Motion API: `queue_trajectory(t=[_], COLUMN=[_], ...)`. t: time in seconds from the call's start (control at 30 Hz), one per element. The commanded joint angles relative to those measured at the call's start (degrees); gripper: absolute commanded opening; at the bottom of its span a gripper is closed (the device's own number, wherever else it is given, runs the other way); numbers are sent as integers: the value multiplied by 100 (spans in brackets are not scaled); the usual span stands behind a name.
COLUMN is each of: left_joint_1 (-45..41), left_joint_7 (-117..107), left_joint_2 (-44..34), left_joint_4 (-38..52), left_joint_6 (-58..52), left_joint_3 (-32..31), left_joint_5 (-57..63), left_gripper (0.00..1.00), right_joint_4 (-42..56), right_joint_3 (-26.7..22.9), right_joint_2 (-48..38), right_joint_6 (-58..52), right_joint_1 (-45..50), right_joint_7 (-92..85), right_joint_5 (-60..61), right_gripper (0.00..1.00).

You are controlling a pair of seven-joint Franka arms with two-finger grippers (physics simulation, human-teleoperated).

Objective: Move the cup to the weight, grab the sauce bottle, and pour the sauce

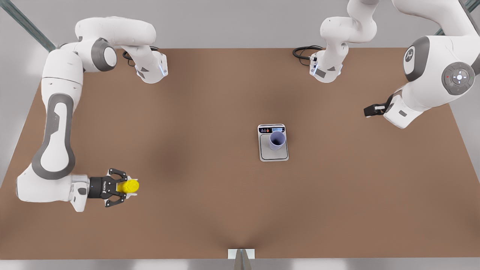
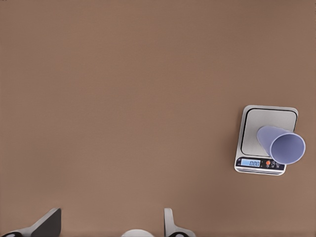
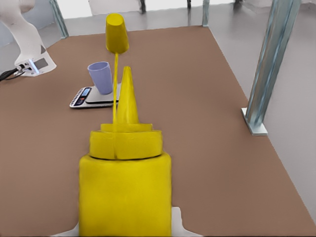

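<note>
At eight o'clock on the brown counter [image 1: 210, 202] in the front view, the right gripper [image 1: 125, 186] has its fingers clamped on the yellow sauce bottle [image 1: 130, 186], which stands with its nozzle up. Near the counter's middle, the lavender cup [image 1: 277, 140] stands upright on the plate of the small silver scale [image 1: 273, 154], toward its display end. From the bottle, cup and scale lie well apart at about two o'clock in the front view; in the right wrist view the nozzle [image 3: 127, 96] stands just to the right of them. The coming carry turns on that long diagonal, judged to be the right arm's job. Up at two o'clock, the left gripper [image 1: 372, 110] waits; its fingers [image 2: 45, 223] stand apart with nothing between them, the scale far off ahead.
</note>
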Motion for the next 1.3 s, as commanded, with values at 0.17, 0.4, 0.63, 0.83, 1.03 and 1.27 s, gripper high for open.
queue_trajectory(t=[0.17, 0.4, 0.63, 0.83, 1.03, 1.27], left_joint_1=[14, 14, 23, 23, 23, 14], left_joint_7=[-9, 9, 18, 9, 9, 9], left_joint_2=[0, 52, 105, 114, 219, 211], left_joint_4=[0, 0, 9, 9, 9, 9], left_joint_6=[0, -184, -141, -141, -141, -176], left_joint_3=[0, 0, 0, 0, 0, 0], left_joint_5=[0, 0, 26, 87, 87, 87], left_gripper=[100, 100, 100, 100, 100, 100], right_joint_4=[-301, -459, -459, -608, -653, -661], right_joint_3=[2, 11, 11, 11, -24, -24], right_joint_2=[586, 1052, 1509, 1641, 1623, 1623], right_joint_6=[217, -223, -478, -495, -495, -478], right_joint_1=[53, 26, 79, 70, 0, 26], right_joint_7=[-1064, -1890, -2295, -2233, -1636, -1644], right_joint_5=[1253, 2396, 2888, 2941, 2862, 2782], right_gripper=[56, 57, 58, 61, 60, 61])
